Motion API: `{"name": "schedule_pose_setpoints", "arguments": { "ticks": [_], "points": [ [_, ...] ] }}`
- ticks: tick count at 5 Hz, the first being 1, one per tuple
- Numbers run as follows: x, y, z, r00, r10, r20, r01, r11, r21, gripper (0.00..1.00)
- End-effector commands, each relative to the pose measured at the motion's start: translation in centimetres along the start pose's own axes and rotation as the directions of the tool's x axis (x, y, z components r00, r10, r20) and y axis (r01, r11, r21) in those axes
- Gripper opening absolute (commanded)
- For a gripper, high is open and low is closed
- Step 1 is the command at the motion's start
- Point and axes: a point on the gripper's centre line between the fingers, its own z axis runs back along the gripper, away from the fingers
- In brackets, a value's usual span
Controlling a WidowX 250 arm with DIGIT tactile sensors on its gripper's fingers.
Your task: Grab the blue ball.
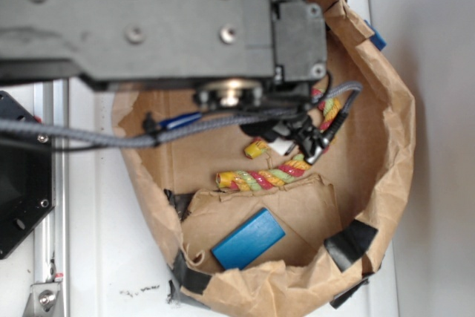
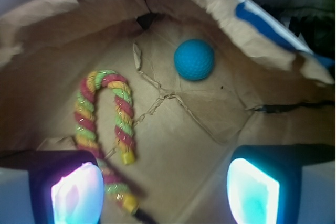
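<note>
A WidowX 250 gripper (image 2: 165, 190) hangs inside a torn brown paper bag (image 2: 42, 51), its two fingers (image 2: 76, 192) spread wide at the 7 and 5 o'clock edges of the wrist view, their pads glowing pale purple and cyan, with nothing held between them. Bare bag floor fills the gap between the pads.

Just above the left finger, a twisted rope toy (image 2: 102, 116) in red, yellow and green bends into a cane shape, its hook at about 10 o'clock from the frame's centre and its lower end running down beside the left pad. The blue ball (image 2: 194, 59), a dimpled teal sphere, sits on the creased paper at roughly 1 o'clock, well apart from both fingers and clear of the rope. Behind it, blue tape (image 2: 262, 22) lines the bag's upper rim at 2 o'clock.

In the exterior view the dark arm body (image 1: 148, 20) covers the top of the frame from 10 to 1 o'clock, and grey cables (image 1: 89, 135) trail toward 9 o'clock. The gripper itself is only partly seen there. The rope toy lies near the centre, and a flat blue block (image 1: 249, 239) rests at 6 o'clock on the bag floor. Black tape patches (image 1: 349, 243) mark the bag's rim at 5 o'clock. The ball is hidden from this camera.
</note>
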Motion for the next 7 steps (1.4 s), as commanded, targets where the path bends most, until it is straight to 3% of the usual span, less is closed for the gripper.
{"name": "schedule_pose_setpoints", "arguments": {
  "ticks": [1, 2, 3, 7],
  "points": [
    [3.8, 0.1, -1.9, 0.970, 0.243, -0.006, -0.243, 0.969, 0.038, 1.00],
    [4.4, 0.7, -0.8, 0.912, 0.386, 0.140, -0.396, 0.917, 0.052, 1.00],
    [4.5, 1.5, -0.7, 0.896, 0.399, 0.196, -0.421, 0.903, 0.083, 1.00],
    [4.5, 1.5, -0.7, 0.896, 0.399, 0.196, -0.421, 0.903, 0.083, 1.00]
  ]
}}
